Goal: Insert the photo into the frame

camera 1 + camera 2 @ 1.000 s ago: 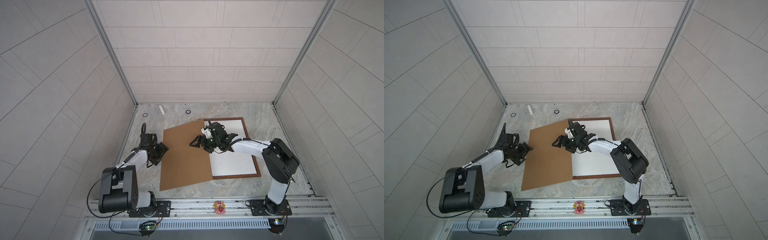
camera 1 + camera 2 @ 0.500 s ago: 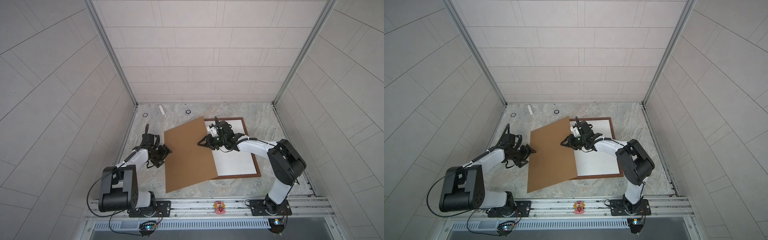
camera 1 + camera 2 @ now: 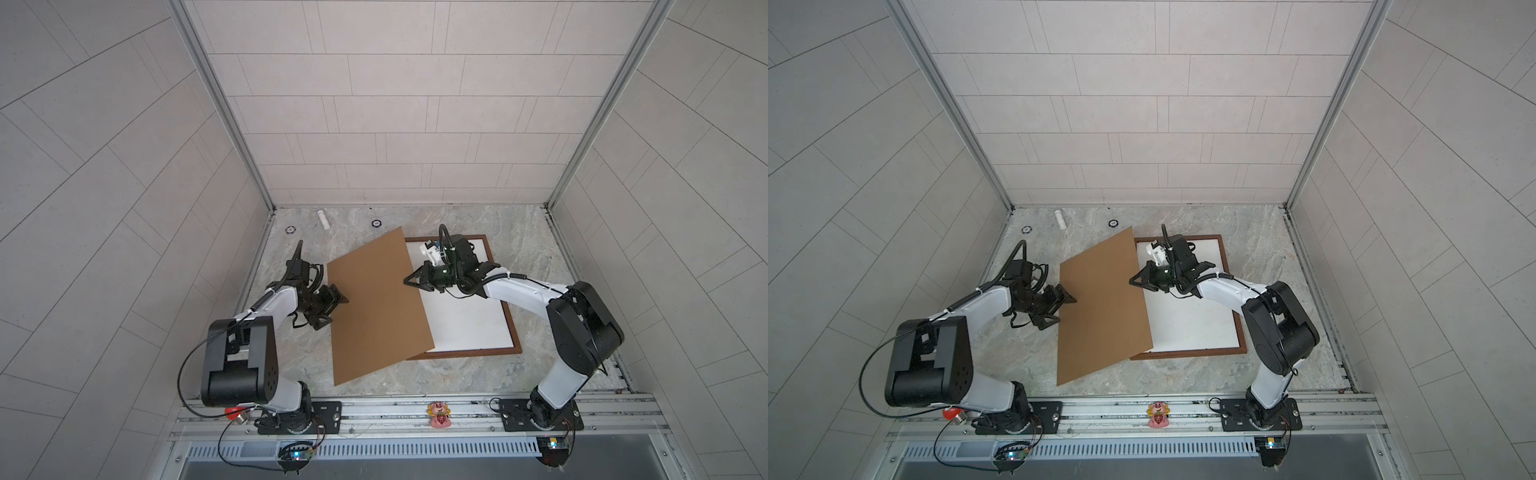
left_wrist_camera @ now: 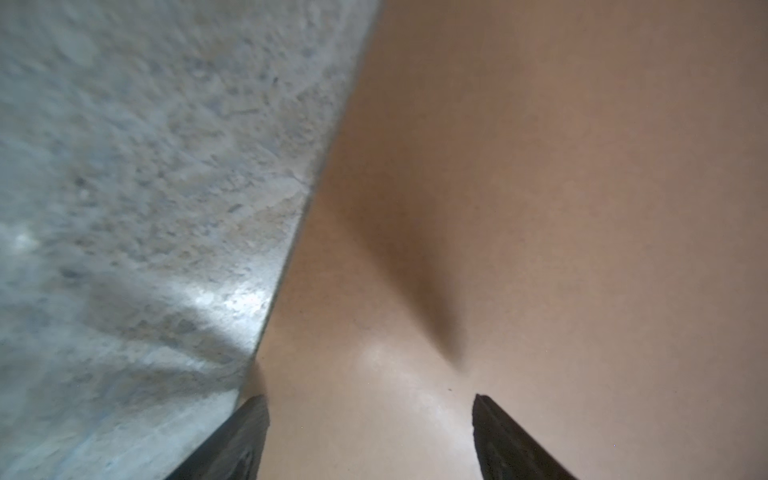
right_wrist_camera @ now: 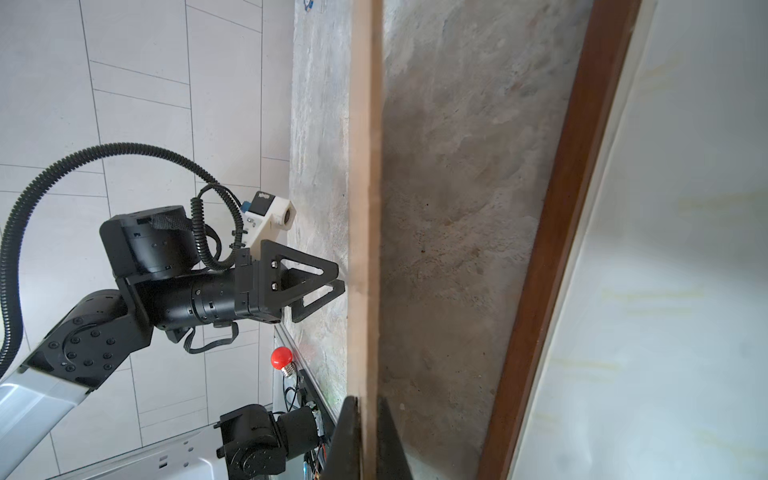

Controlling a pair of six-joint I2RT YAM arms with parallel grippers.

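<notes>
Backing board (image 3: 374, 307) swung off frame (image 3: 473, 352); right gripper (image 3: 407, 282) clamps its edge to lift, left gripper (image 3: 337, 308) gapes, apparently bracing the opposite edge.

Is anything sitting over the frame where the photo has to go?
Yes. The brown board, pinched at its edge by the right end effector, overhangs the frame's left side in both top views. A white sheet fills the rest of the frame. No photo is in view.
</notes>
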